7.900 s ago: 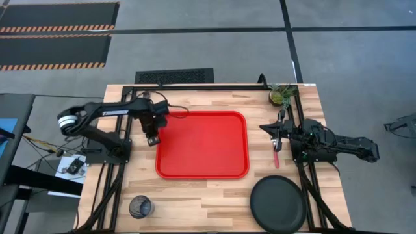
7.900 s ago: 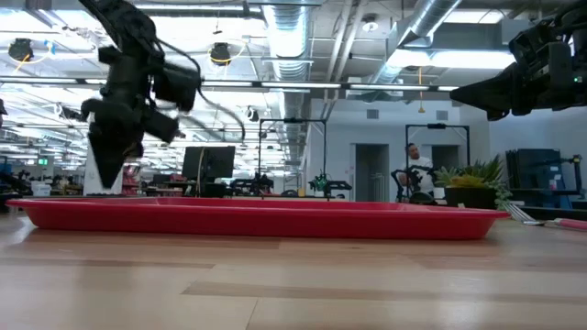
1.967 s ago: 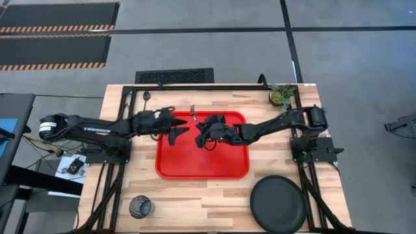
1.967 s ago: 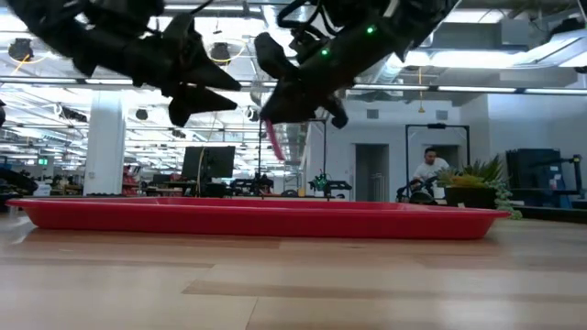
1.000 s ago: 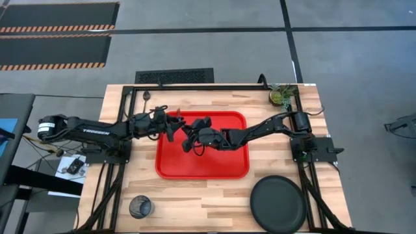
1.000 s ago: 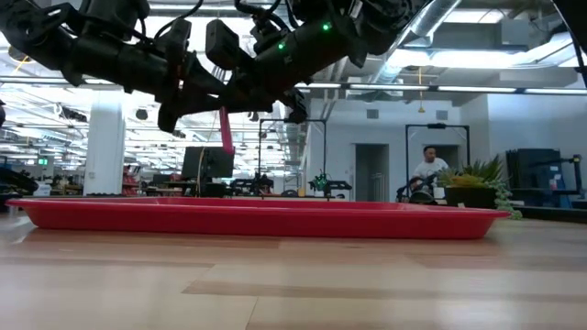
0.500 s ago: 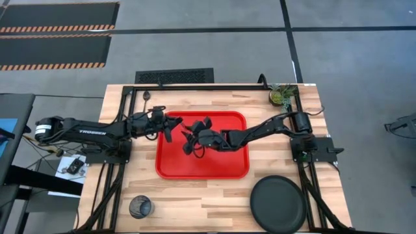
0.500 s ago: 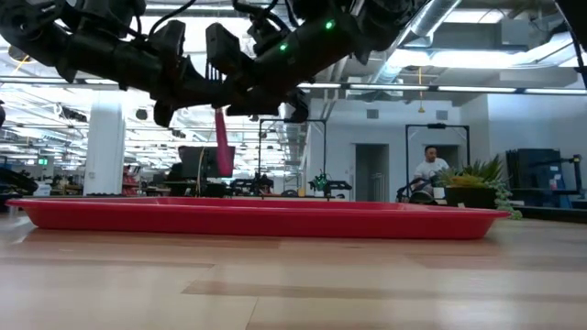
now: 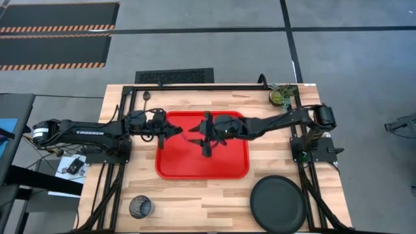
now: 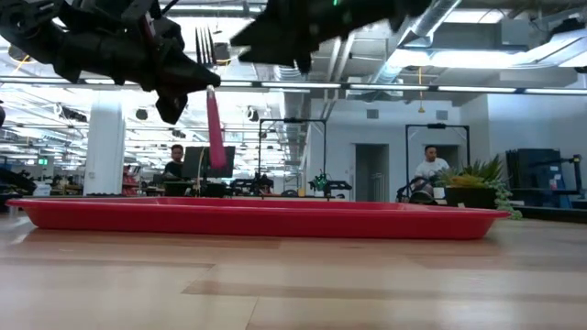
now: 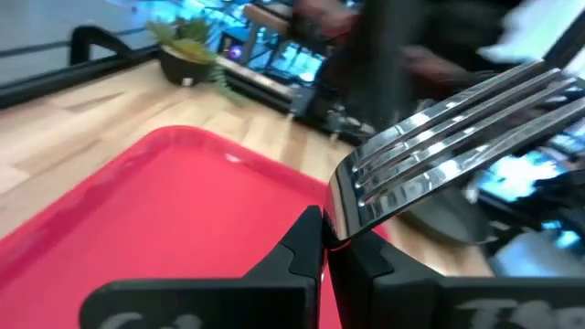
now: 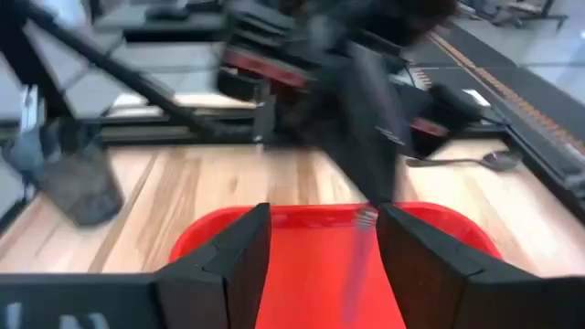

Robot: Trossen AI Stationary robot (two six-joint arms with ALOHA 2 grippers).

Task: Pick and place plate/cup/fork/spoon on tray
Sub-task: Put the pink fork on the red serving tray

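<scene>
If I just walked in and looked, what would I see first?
Probably the big red tray in the middle of the table, with both robot arms meeting above it. The left gripper is pinching a fork in the air, red handle hanging down and tines up, while the right gripper is open beside it. A large black plate sits at the table's near right corner.

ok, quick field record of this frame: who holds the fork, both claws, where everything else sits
fork: clamped in left claw, tines up, red handle hanging down, above the tray
left claw: shut on fork
right claw: open, over the tray, holding nothing
tray: centre of table, nothing visibly lying on it
plate: on table, near right corner
cup: on table, near left corner
spoon: on table, far left, beside tray
</scene>
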